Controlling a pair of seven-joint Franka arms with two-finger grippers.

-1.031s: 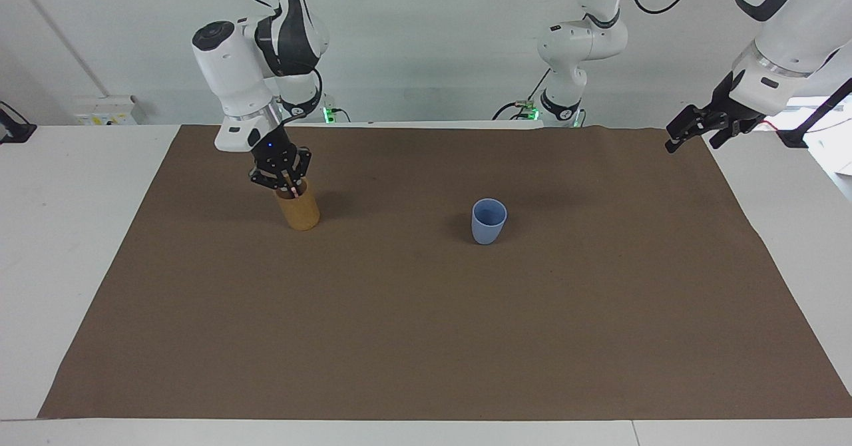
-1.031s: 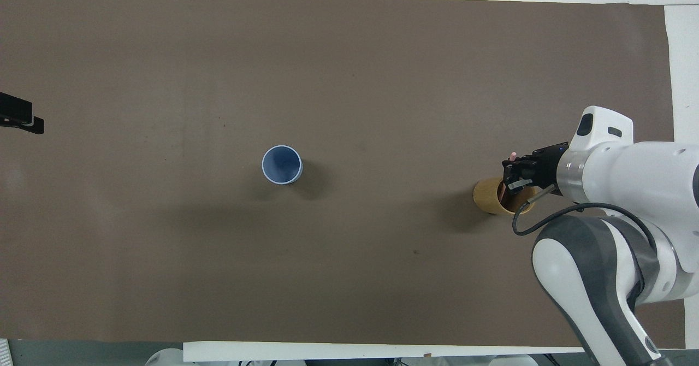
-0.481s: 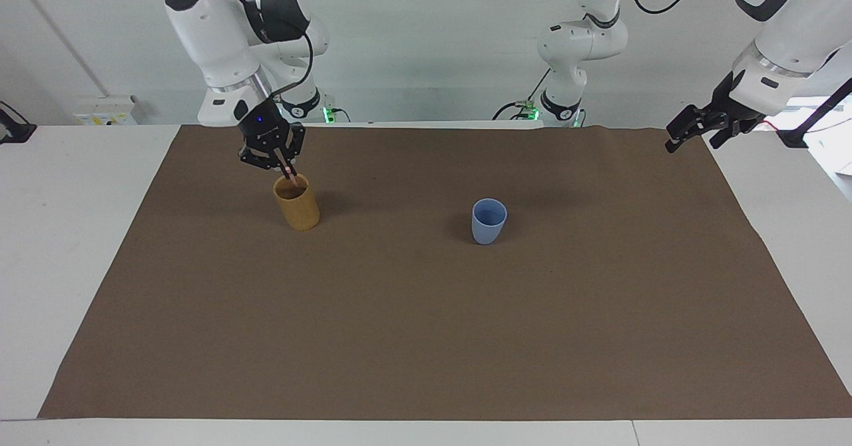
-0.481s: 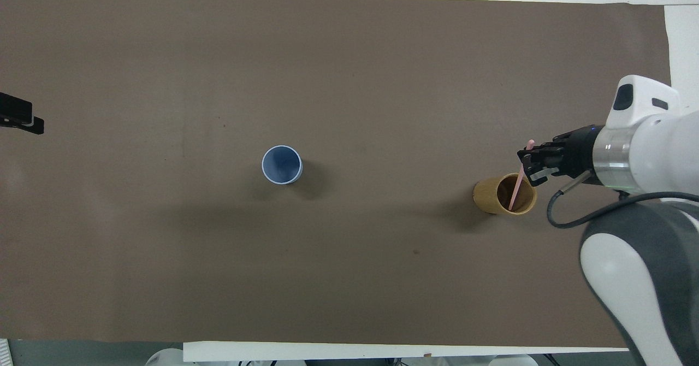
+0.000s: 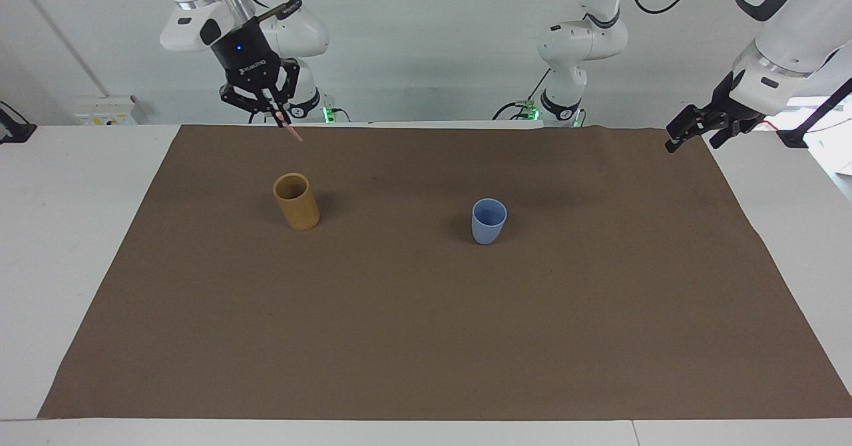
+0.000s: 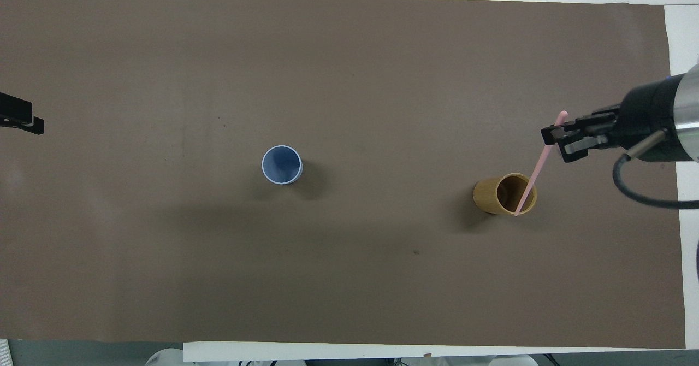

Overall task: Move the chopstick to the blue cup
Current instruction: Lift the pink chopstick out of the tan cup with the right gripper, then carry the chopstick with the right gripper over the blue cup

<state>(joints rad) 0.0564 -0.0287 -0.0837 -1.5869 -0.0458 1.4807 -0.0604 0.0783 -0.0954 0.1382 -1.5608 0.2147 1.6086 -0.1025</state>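
brown mat (image 5: pixel 426 339); right jaws (image 5: pixel 271 108) raised, pinching chopstick (image 5: pixel 291 132); left jaws (image 5: pixel 695 130) wide, idle

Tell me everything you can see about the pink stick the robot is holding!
The chopstick is a thin, straight, pale pink stick that looks like smooth plastic. The right gripper is shut on it near its top end, so a short bit pokes out above the fingertips and the rest hangs down at a slant. It is up in the air over the brown mat, above the tan cup, completely out of that cup and touching nothing except the gripper. It is not in the blue cup yet.
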